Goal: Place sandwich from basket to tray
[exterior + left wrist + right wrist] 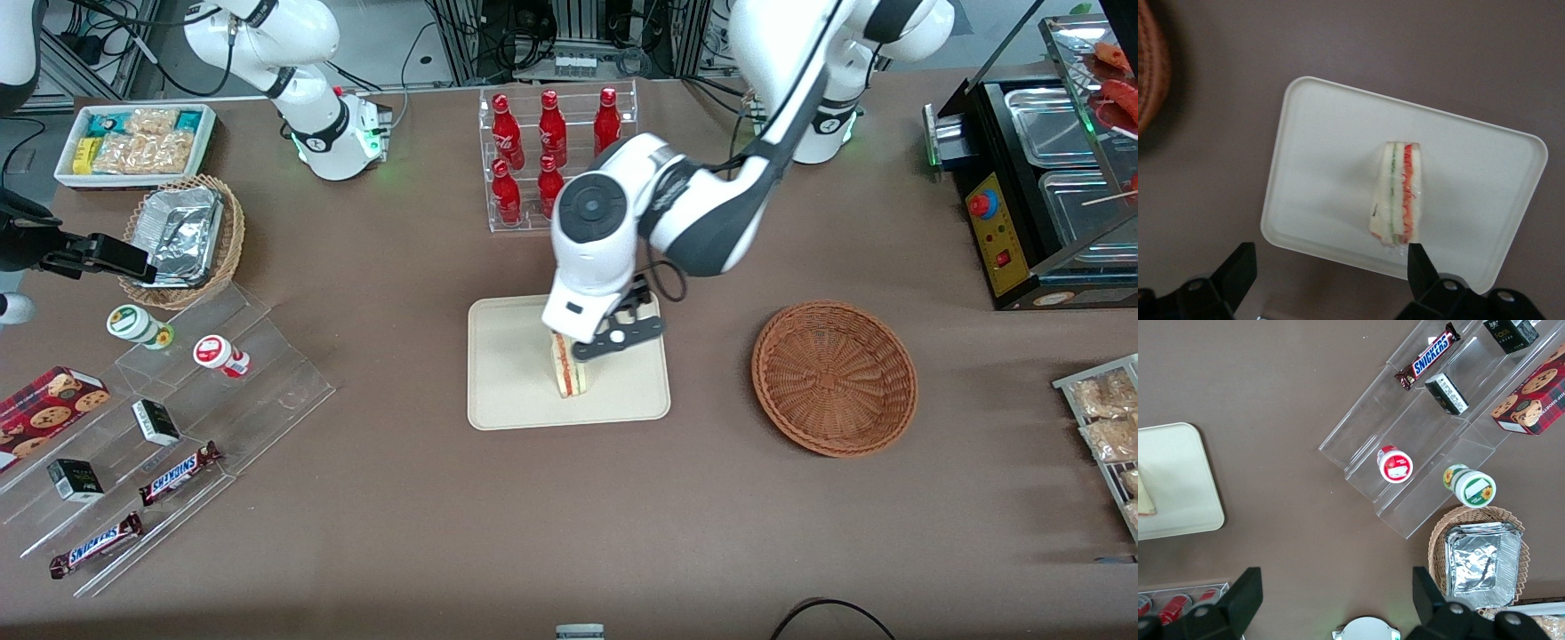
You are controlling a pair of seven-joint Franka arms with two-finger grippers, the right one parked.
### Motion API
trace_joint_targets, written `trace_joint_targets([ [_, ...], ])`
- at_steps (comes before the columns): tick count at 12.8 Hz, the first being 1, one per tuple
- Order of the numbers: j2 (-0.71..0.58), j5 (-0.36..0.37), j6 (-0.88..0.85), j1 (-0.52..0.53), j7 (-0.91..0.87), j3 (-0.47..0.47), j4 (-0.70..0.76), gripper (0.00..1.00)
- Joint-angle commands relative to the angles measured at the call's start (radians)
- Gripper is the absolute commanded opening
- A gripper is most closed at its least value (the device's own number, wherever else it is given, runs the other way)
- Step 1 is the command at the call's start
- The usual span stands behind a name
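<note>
One layered sandwich [1397,193] under claw [1328,270]

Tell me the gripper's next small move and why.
Probably lift straight up, clear of the tray. The sandwich already stands on its edge on the tray, the basket is empty, and the gripper is open above it, fingers apart and touching nothing.

I see my claw [594,345] high over the cream rectangular tray [511,373], above the upright layered triangular sandwich [569,369]; the reddish-brown wicker basket [834,378] sits apart.
</note>
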Motion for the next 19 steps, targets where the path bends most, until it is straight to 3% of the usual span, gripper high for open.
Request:
trace_joint_targets([
  [1, -0.103, -0.017, -0.093, 0.101, 0.158, -0.003, -0.079, 1.00],
  [7, -0.313, -0.031, -0.100, 0.321, 0.529, -0.002, -0.294, 1.00],
  [14, -0.559, -0.030, -0.124, 0.503, 0.814, -0.002, -0.493, 1.00],
  [19, -0.622, -0.019, -0.258, 0.667, 0.972, -0.084, -0.475, 1.00],
])
